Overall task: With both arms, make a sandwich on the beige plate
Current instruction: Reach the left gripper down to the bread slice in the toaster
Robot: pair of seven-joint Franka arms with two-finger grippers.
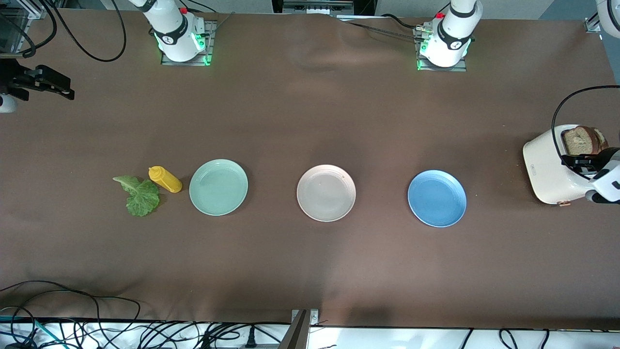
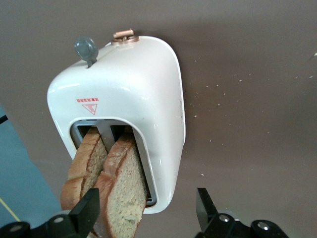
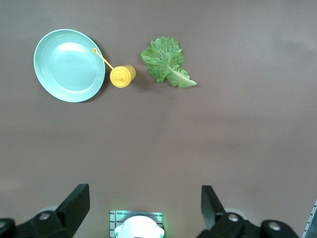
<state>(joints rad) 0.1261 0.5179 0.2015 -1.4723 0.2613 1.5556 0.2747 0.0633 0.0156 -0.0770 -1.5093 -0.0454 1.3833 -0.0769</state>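
The beige plate (image 1: 326, 193) lies bare mid-table between a mint-green plate (image 1: 218, 187) and a blue plate (image 1: 437, 198). No assembled sandwich is in view. Two brown bread slices (image 1: 583, 139) (image 2: 124, 183) stick up out of a white toaster (image 1: 547, 172) (image 2: 129, 99) at the left arm's end. My left gripper (image 1: 581, 162) (image 2: 147, 210) is open at the toaster's top, and its fingers straddle the slice beside the toaster's wall without pressing it. A green lettuce leaf (image 1: 139, 195) (image 3: 166, 62) lies at the right arm's end. My right gripper (image 1: 58, 87) (image 3: 143, 204) waits open high over that end, holding nothing.
A yellow mustard bottle (image 1: 165, 179) (image 3: 121, 76) lies between the lettuce and the mint-green plate (image 3: 69, 64). The right arm's base (image 3: 136, 225) shows under its gripper. Cables run along the table edge nearest the front camera (image 1: 145, 329).
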